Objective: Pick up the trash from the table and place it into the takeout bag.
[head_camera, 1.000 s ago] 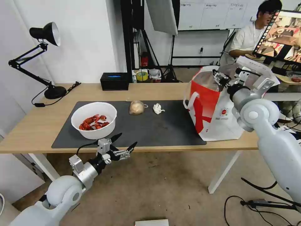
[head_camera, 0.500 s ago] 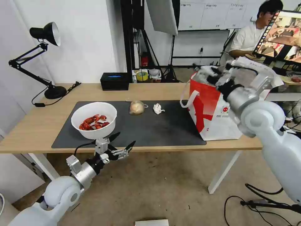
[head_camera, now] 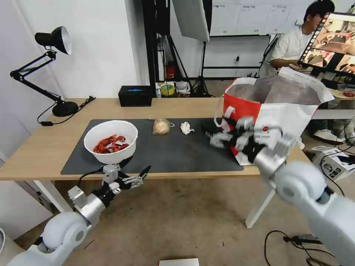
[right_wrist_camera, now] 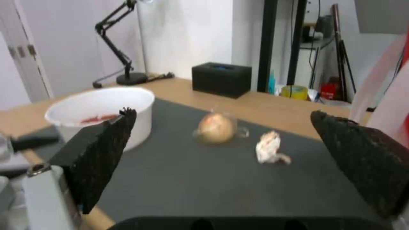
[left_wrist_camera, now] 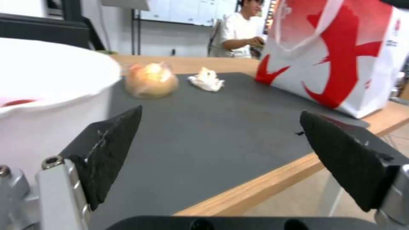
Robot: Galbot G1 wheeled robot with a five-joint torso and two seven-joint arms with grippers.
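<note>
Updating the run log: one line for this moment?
right gripper: open, empty, beside takeout bag | left gripper: open, at table edge | bowl, tissue: on mat

One bowl, one bagged lump, one tissue, one takeout bag, one black box, one lamp

Head view: right gripper over grey mat, just left of takeout bag, fingers apart, empty. Left gripper at surface front edge, below white bowl of crayfish shells, fingers apart. Small clear bag and crumpled tissue on mat between bowl and tote
</note>
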